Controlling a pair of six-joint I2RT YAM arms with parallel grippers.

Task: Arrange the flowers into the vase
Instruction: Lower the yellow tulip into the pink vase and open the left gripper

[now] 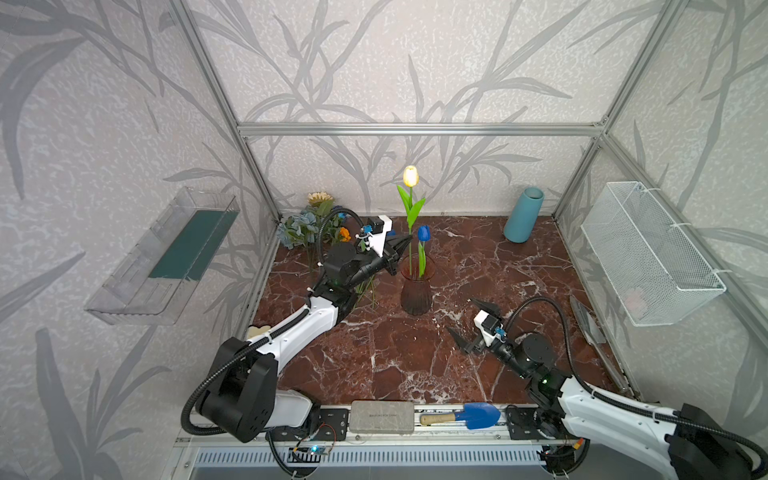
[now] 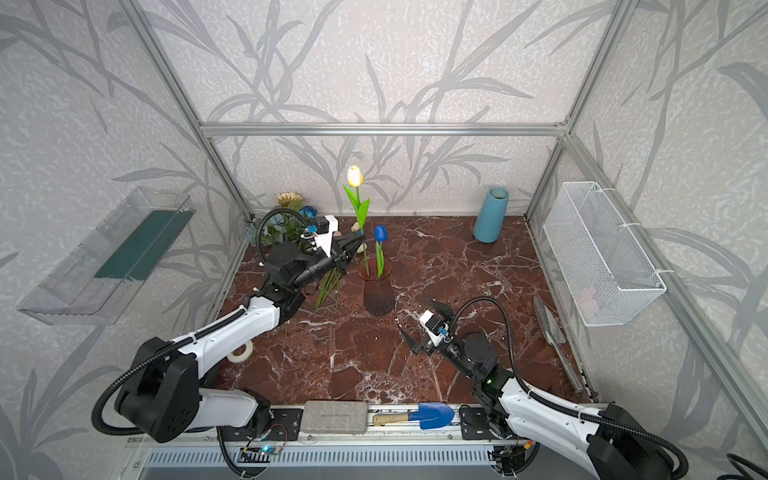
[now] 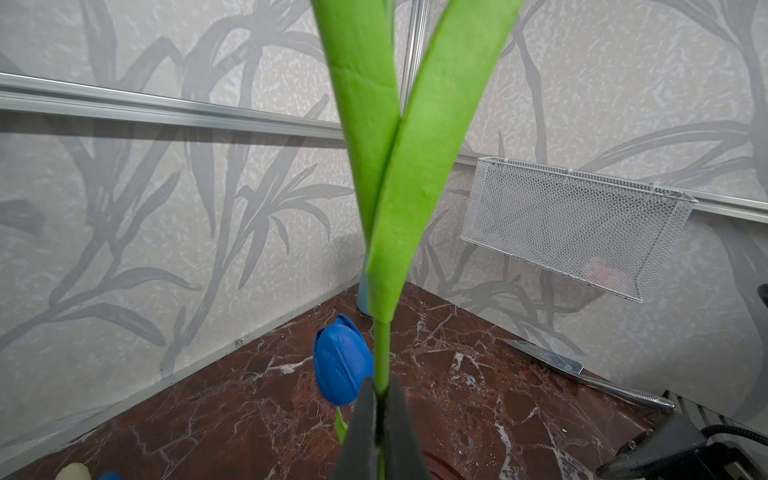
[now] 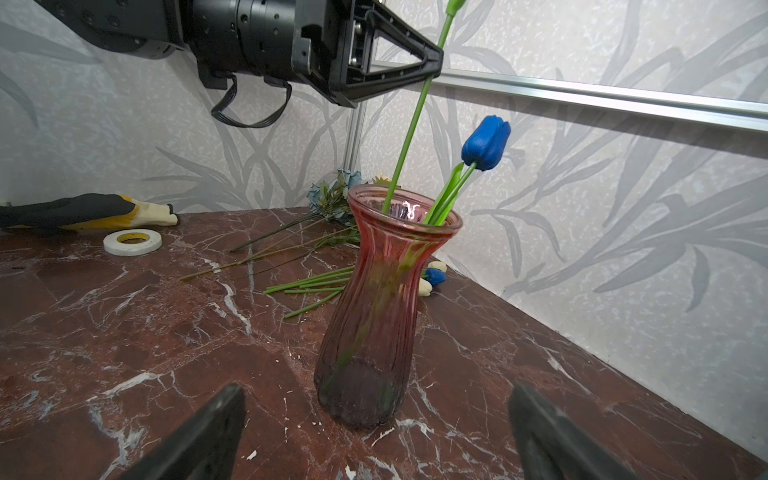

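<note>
Yellow artificial tulip (image 1: 412, 212), with a long green stem and two broad leaves, is being held upright by the left gripper (image 1: 405, 240). Its black jaws are being pressed together on the stem well above the rim of the ribbed pink glass vase (image 1: 417, 291). In the right wrist view the stem's lower end is already inside the vase mouth. Whether it is reaching the bottom cannot be told through the tinted glass. Blue artificial tulip (image 1: 423, 233) is standing in the same vase, just beside the held stem. Right gripper (image 1: 462, 316) is being held low over the red-brown marble tabletop (image 1: 415, 365), jaws wide apart and empty, near the vase but not touching it. Loose remaining flowers (image 1: 316, 224) are lying in the back left corner.

Step judged: insertion of the yellow tulip is being finished. The stem should be lowered straight down until it is resting. Sideways drag is to be avoided, since the narrow vase looks easily tipped. The jaws should be opened only then, and drawn back away from the blue tulip. The vase could be steadied by the right gripper.
</note>
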